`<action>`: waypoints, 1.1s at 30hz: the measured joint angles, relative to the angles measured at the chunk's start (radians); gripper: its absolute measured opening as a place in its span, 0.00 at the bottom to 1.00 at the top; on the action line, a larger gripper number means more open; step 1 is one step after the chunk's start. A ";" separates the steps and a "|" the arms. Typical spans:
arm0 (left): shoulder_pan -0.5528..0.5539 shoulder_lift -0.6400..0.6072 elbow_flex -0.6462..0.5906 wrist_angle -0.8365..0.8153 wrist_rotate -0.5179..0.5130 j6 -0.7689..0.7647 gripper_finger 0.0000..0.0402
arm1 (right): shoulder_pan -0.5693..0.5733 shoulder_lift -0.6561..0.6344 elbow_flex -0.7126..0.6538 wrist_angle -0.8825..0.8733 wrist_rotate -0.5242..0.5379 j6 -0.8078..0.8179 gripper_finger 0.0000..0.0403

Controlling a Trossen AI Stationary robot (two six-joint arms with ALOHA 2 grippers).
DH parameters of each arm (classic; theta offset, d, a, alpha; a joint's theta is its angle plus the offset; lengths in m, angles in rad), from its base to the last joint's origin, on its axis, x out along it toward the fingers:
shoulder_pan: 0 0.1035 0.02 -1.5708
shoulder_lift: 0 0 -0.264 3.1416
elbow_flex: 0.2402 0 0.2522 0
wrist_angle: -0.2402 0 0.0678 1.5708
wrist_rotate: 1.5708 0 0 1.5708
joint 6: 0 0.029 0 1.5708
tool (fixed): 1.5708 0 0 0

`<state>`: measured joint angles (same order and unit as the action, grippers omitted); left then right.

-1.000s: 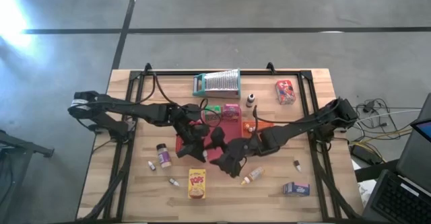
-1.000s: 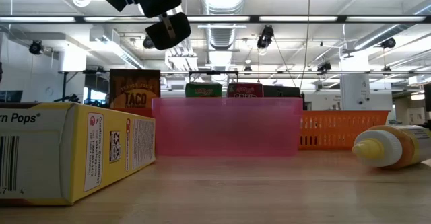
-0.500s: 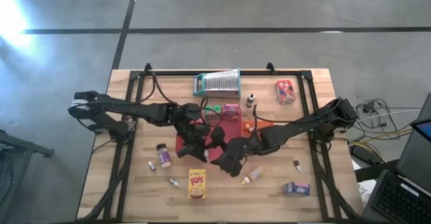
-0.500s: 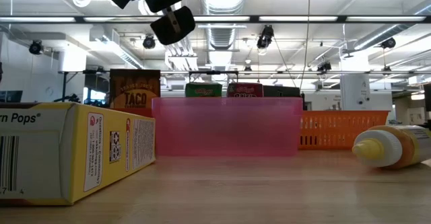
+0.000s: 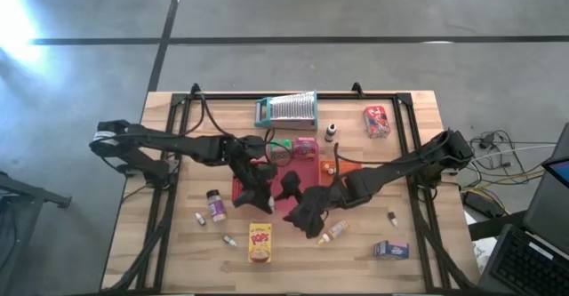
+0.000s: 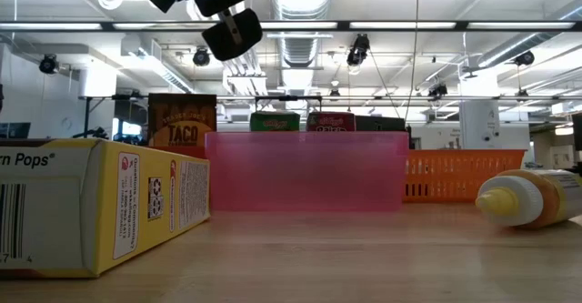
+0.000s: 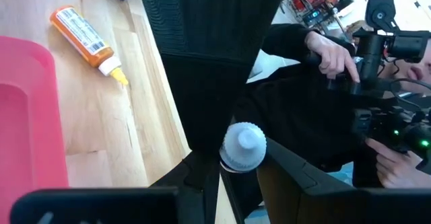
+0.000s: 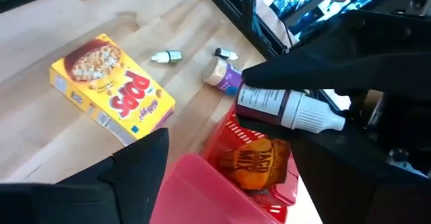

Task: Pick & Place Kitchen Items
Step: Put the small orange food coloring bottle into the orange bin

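Note:
My left gripper (image 5: 259,188) hangs over the red mesh basket (image 8: 232,126) and is shut on a small bottle (image 8: 283,108) with a dark purple label and a white cap (image 7: 244,146). It also shows at the top of the low view (image 6: 232,30). A taco mix packet (image 8: 259,160) lies in the basket. My right gripper (image 5: 308,214) hovers open over the near end of the pink tray (image 8: 202,190), touching nothing. A yellow Pops box (image 5: 260,243) lies flat on the table near the front edge. My left gripper pinches the small bottle between its two fingers at the labelled body, toward its bottom end (image 8: 252,97). The bottle is lifted clear above the basket and lies about level, with its white cap sticking out beyond the fingers.
An orange-labelled bottle (image 5: 334,232), a blue box (image 5: 390,249), a spice jar (image 5: 214,204) and tiny bottles (image 5: 228,240) lie on the near half. Far side: ribbed grater (image 5: 286,109), red box (image 5: 376,121), green box (image 5: 283,145), pink box (image 5: 306,147), orange tray (image 5: 348,164). A person's hands (image 7: 330,52) show beyond the table.
In the low view my left gripper has risen a little and tipped, still holding the bottle, then kept still over the last half second.

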<state>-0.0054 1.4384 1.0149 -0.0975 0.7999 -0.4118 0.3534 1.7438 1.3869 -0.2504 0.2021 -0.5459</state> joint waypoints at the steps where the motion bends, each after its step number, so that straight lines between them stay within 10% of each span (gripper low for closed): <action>1: 0.001 0.000 0.000 0.000 -0.001 0.000 0.22 | 0.000 -0.001 0.000 0.000 0.008 -0.001 0.74; 33: 0.003 0.001 -0.002 -0.005 -0.021 -0.011 0.22 | -0.003 -0.005 0.002 0.105 0.032 -0.148 0.63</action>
<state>-0.0021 1.4395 1.0126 -0.1020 0.7792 -0.4229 0.3504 1.7386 1.3884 -0.1455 0.2344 -0.6938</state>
